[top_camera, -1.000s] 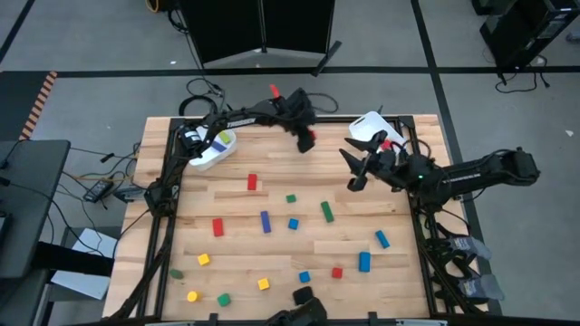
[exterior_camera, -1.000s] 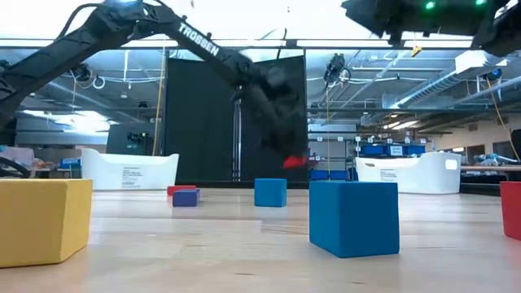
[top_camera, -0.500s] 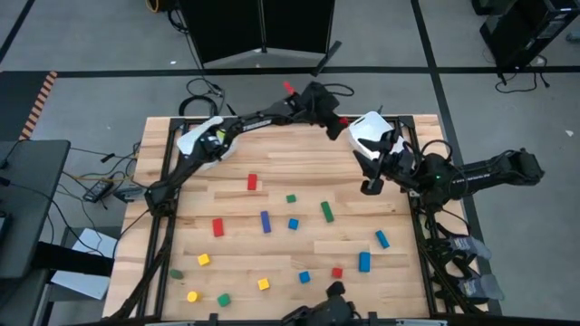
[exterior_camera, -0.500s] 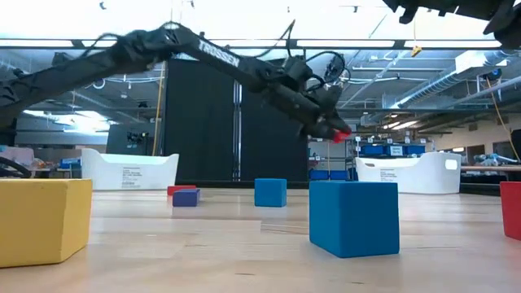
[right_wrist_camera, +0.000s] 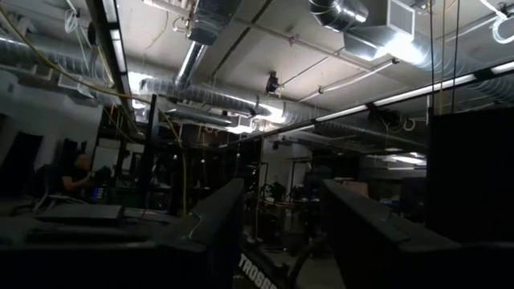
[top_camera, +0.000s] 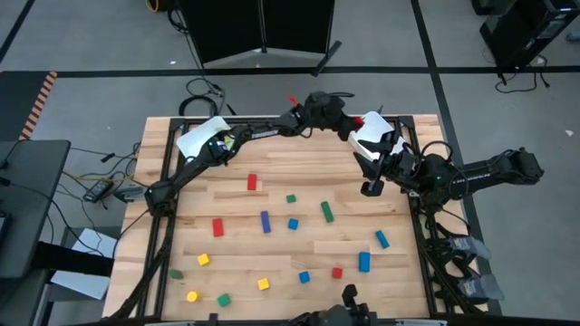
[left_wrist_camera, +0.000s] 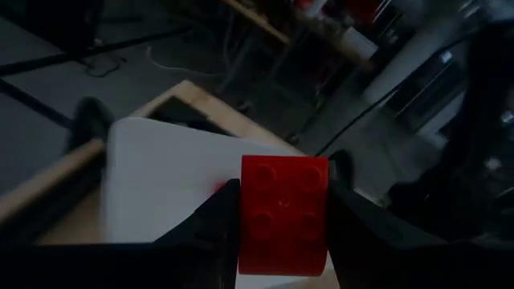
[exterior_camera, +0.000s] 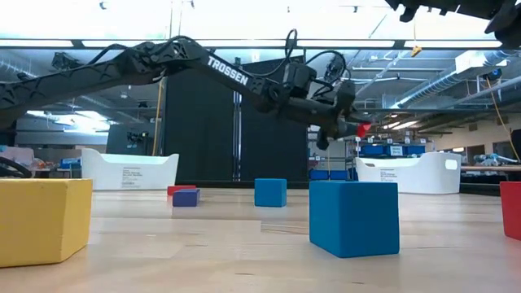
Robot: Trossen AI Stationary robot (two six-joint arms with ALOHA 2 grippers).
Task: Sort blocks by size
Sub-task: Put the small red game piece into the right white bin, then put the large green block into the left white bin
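My left gripper [top_camera: 353, 123] reaches along the table's far edge and is shut on a small red block [left_wrist_camera: 283, 213], held in the air over the right white bin [top_camera: 373, 140]; in the low view the block [exterior_camera: 363, 128] shows high above the tabletop. My right gripper [top_camera: 370, 187] hovers open just near of that bin, tipped upward, with nothing between its fingers [right_wrist_camera: 229, 217]. Several red, blue, green and yellow blocks lie flat on the wooden table, among them a green bar [top_camera: 326, 212] and a blue bar [top_camera: 265, 221]. My left gripper pinches the red block between its two fingers, one on each of two opposite sides [left_wrist_camera: 245, 217]. The block's studded face [left_wrist_camera: 285, 189] is turned toward the wrist camera. The fingers come nearly level from the table's left. The block is lifted clear, over the bin.
A second white bin [top_camera: 204, 140] stands at the far left corner. A big yellow cube [exterior_camera: 41, 220] and a blue cube [exterior_camera: 354, 216] sit close to the near edge. My right arm [top_camera: 471, 172] lies across the right edge beside the right bin.
My left gripper has carried the red block along the far edge toward the table's right edge, from mid-table to over the right bin, tipping from pointing down to nearly level and rolling. My right gripper rose a little and shifted slightly to the right, then kept still.
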